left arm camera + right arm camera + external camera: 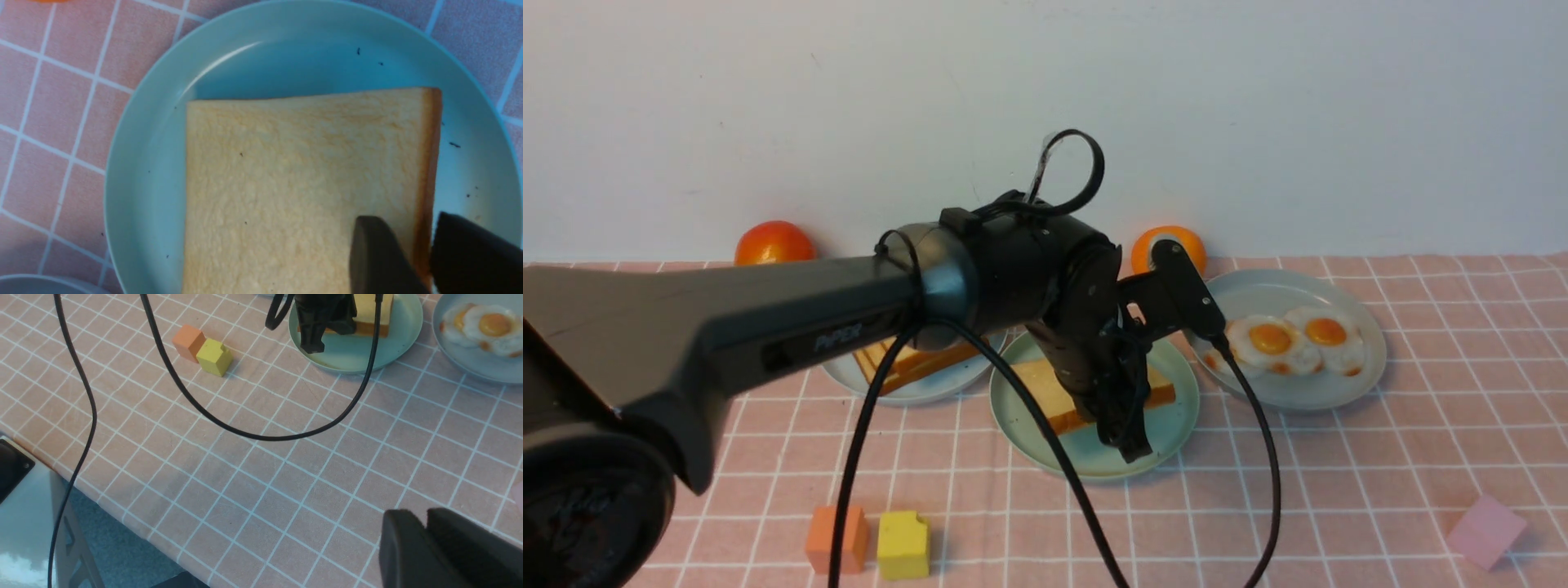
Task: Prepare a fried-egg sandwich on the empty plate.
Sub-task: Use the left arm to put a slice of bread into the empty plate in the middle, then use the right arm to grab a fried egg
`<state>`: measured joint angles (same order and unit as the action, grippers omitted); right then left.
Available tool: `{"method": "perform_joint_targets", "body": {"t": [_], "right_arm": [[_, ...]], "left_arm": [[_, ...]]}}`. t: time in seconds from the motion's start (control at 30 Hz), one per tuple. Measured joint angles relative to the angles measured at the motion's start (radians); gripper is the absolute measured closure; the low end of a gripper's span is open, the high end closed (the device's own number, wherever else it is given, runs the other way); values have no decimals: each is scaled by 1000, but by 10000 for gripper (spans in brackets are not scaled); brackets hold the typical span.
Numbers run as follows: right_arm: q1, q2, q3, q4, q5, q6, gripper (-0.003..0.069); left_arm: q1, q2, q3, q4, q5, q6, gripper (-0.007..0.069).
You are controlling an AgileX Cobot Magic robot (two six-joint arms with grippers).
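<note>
Mint-green plate (pixel 1176 420) holds toast slice (pixel 302 183); right plate (pixel 1307 394), seemingly three eggs (pixel 1294 343)

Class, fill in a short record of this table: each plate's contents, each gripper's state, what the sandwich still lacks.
Mint-green plate: one toast slice
Left plate: toast stack
Right plate: three fried eggs
Left gripper: open, at slice's crust
Right gripper: part open, empty
Sandwich lacks: egg, top slice

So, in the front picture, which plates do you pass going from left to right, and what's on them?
left pale plate with stacked toast → mint-green plate with one toast slice → right pale plate with three fried eggs
</note>
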<state>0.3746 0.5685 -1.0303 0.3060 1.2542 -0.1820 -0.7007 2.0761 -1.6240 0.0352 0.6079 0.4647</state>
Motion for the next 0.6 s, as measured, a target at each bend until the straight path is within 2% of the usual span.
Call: {"method": "perform_joint_targets", "body": {"t": [0.17,0.27,0.33,0.4,0.43,0.5,0.53,0.57,0.6], "right_arm": [[0,0,0,0,0,0,543],[0,0,0,0,0,18,540],[0,7,-1,-2,0,42,538],[0,33,-2,-18,0,71,537],[0,60,-3,-32,0,82,536],[0,157,-5,-69,-10,93,531],[0,207,-5,-85,-28,92,531],[0,217,-5,-87,-33,92,531],[0,300,-5,-109,-78,81,528]], "left_arm": [[0,-3,0,-6,-7,-7,128],[0,-39,1,-35,27,-43,62],[-2,-85,2,-46,58,-104,60],[-9,-164,3,-52,92,-196,101],[-15,-220,3,-59,114,-254,146],[-30,-354,3,-79,170,-360,291],[-36,-431,8,-100,194,-391,386],[-35,-444,13,-109,203,-394,403],[-40,-546,42,-152,231,-409,533]]}}
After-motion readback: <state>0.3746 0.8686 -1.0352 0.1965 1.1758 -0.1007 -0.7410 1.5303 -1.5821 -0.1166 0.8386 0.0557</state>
